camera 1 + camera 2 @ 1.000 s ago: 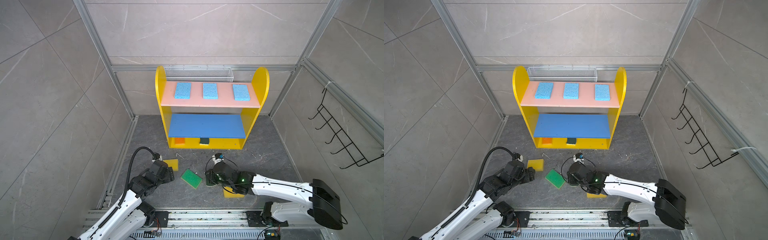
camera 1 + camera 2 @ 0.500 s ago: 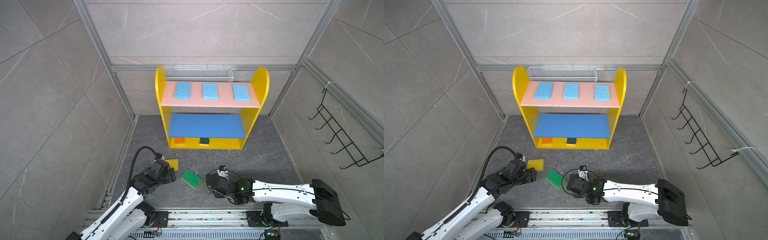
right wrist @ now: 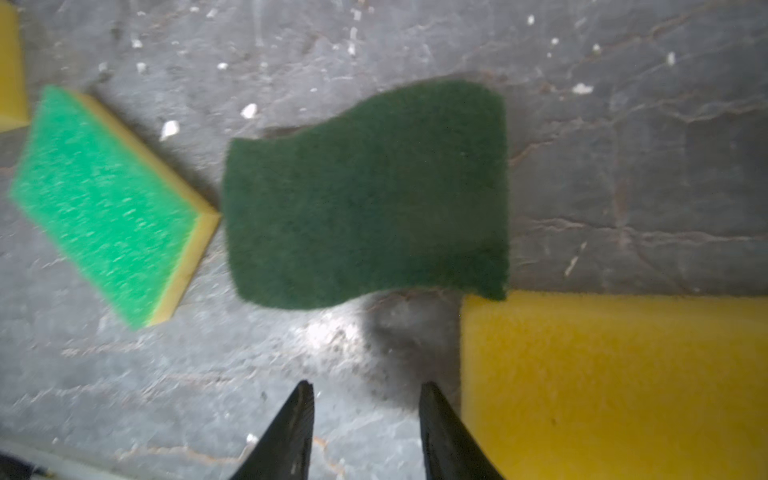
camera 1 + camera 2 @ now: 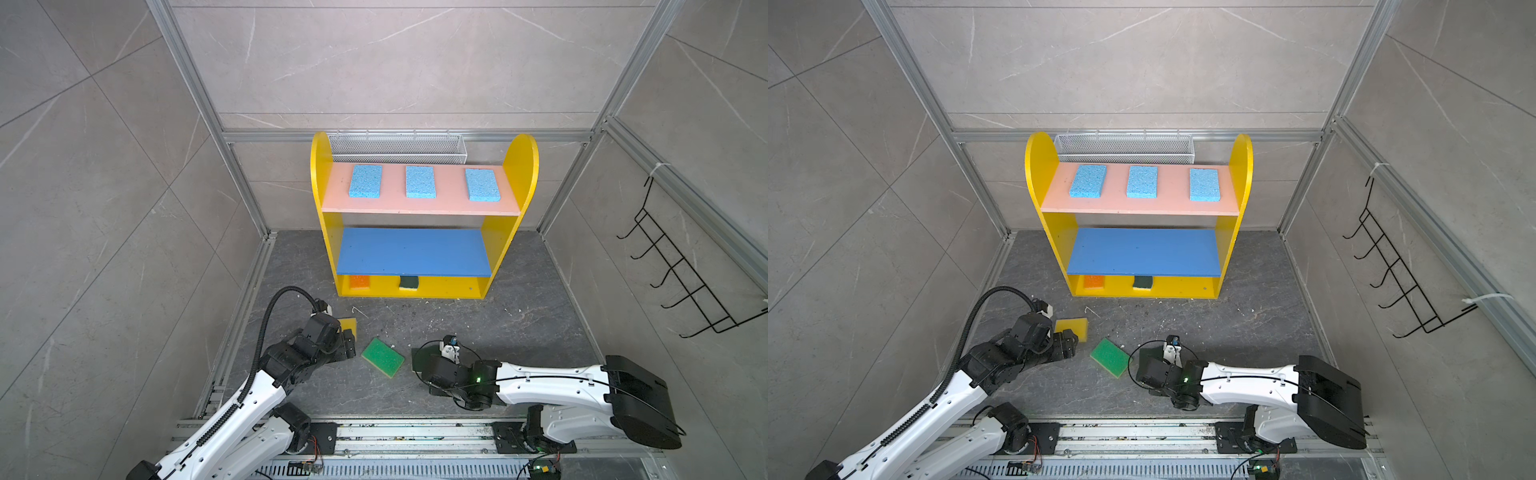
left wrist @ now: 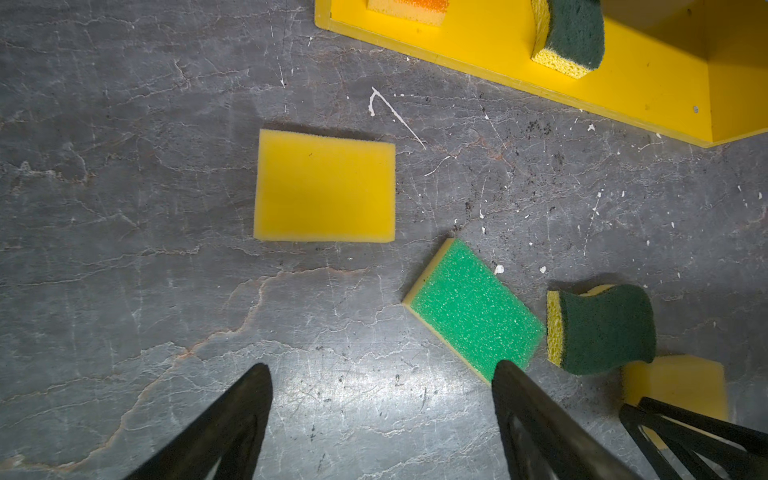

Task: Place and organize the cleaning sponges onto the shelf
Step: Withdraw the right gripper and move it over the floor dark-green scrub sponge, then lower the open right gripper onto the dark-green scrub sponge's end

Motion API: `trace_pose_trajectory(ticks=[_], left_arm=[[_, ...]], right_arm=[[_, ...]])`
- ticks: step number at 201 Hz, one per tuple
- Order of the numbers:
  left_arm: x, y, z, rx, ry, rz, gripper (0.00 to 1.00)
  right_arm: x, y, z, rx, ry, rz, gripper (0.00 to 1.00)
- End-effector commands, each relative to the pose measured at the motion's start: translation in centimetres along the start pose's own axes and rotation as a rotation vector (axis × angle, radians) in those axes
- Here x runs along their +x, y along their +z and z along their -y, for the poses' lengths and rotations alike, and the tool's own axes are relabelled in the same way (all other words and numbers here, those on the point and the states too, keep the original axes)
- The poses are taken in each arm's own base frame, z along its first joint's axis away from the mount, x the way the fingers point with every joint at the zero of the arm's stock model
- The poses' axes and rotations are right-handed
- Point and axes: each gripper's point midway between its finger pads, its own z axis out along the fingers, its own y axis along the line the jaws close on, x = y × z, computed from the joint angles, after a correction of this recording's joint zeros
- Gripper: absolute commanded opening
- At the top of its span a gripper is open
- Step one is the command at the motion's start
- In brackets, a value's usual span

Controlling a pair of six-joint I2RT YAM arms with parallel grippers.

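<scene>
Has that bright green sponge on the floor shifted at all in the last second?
No. The bright green sponge sits equally far from the shelf's front edge.

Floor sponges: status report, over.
Left pincer open, empty, short of yellow sponge. Right pincer open, empty, short of dark-green scourer. Scourer crowded: bright green sponge and second yellow sponge right beside it. Shelf: blue middle board bare.

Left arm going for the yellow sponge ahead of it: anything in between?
Nothing visible. Only bare floor lies between the open left gripper and the yellow sponge; the bright green sponge sits off to one side, by one finger.
</scene>
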Motion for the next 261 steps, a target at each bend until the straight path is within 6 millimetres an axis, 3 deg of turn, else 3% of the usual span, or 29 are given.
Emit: trace_pose_trajectory(ticks=[1,72,138,210,261], left_arm=[[-0.4,-0.5,0.0,-0.016,-0.014,0.001,0.86],[0.1,0.4,0.3,-0.045,-0.001,-0.016,0.86],[0.2,0.7,1.6,-0.045,0.03,-0.013,0.87],[0.4,1.4,3.0,-0.055,0.065,-0.016,0.87],[0.4,1.3,3.2,-0.061,0.062,-0.003,0.87]], right_arm=[[-0.5,1.0,-0.1,-0.037,0.067,0.009,0.5],[-2.9,1.7,0.0,-0.068,0.092,0.103,0.51],[-5.6,2.5,1.9,-0.019,0.095,0.169,0.58],[-9.7,3.2,1.1,-0.09,0.034,0.207,0.59],[-12.2,4.7,-1.3,-0.185,-0.035,0.179,0.6]])
